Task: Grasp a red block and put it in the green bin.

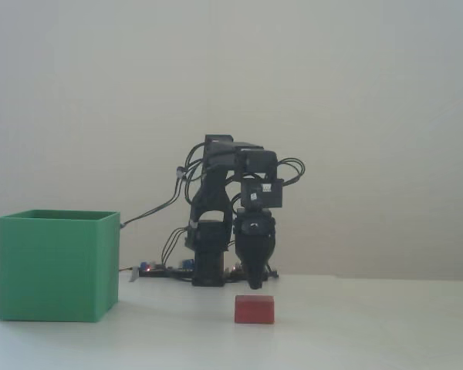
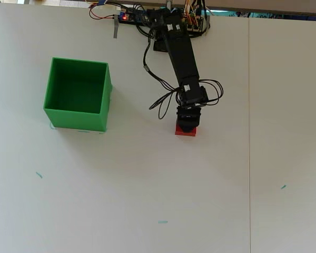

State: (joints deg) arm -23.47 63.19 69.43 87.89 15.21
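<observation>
The red block (image 1: pixel 254 309) lies on the white table, right of the green bin (image 1: pixel 58 266) in the fixed view. From overhead only the block's front edge (image 2: pixel 185 132) shows, because the arm's head covers the rest. My gripper (image 1: pixel 254 286) points straight down just above the block, not touching it in the fixed view; overhead, my gripper (image 2: pixel 188 125) sits over the block's top. Only a single dark tip shows, so the jaw gap is hidden. The bin (image 2: pixel 76 120) stands open-topped and empty to the left.
The arm's base with circuit boards and wires (image 2: pixel 131 16) sits at the table's far edge. A thin seam (image 2: pixel 249 132) runs down the table on the right. Small teal marks (image 2: pixel 162 222) dot the near surface.
</observation>
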